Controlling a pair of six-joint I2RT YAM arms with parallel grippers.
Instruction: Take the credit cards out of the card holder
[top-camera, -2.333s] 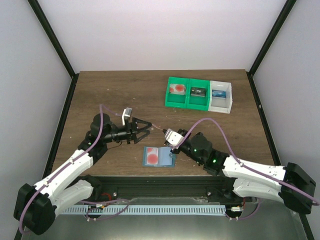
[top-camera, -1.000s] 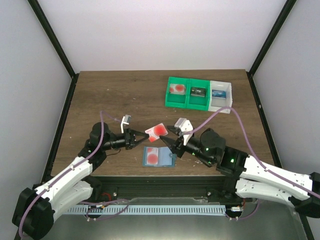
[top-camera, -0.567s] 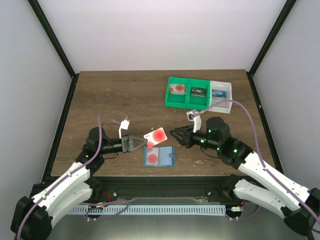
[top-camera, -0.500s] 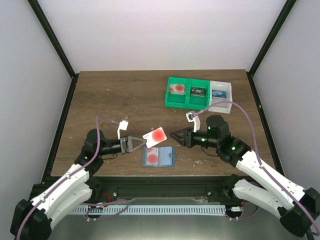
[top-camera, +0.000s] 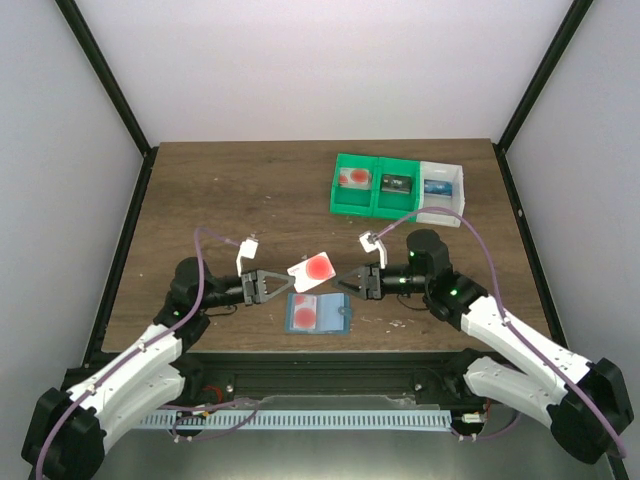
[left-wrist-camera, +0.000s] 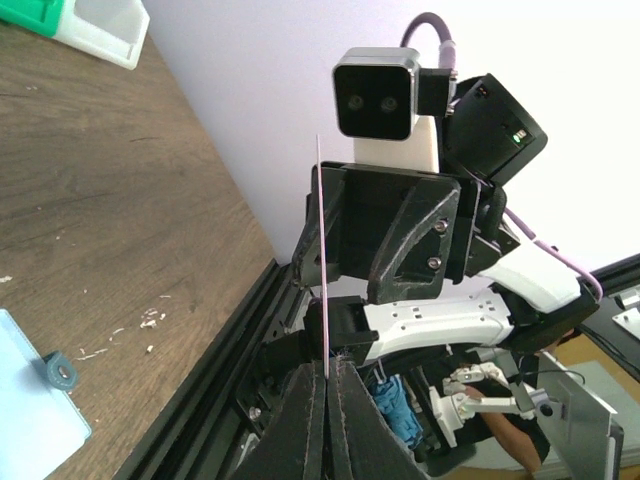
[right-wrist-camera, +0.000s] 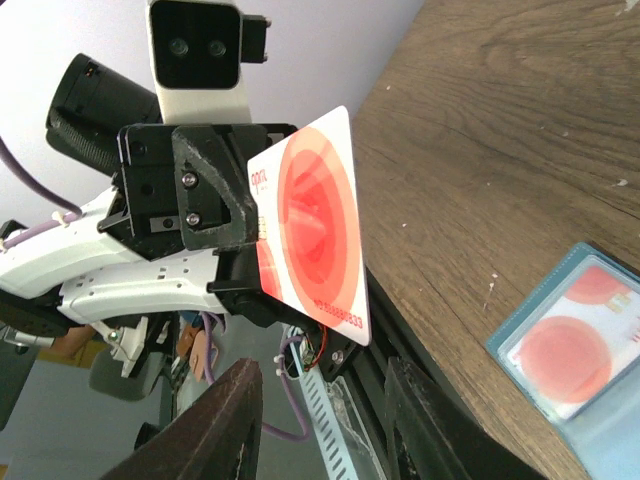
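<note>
Hand-over step, I judge: left gripper (top-camera: 283, 283) pinches the thin red-and-white plastic card (top-camera: 313, 268) aloft, over the flat light-blue bifold wallet (top-camera: 318, 313) lying open on the wooden table (top-camera: 240, 190); right gripper (top-camera: 340, 283) faces it, jaws partly parted, empty; next I must straddle the card's free edge squarely and close.

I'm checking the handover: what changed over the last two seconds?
The left gripper, open earlier, closed on the red card and now holds it alone in the air by the card holder. The right gripper let go, drew back rightward, then returned toward the card, jaws open. Card holder and bins stayed put.
</note>
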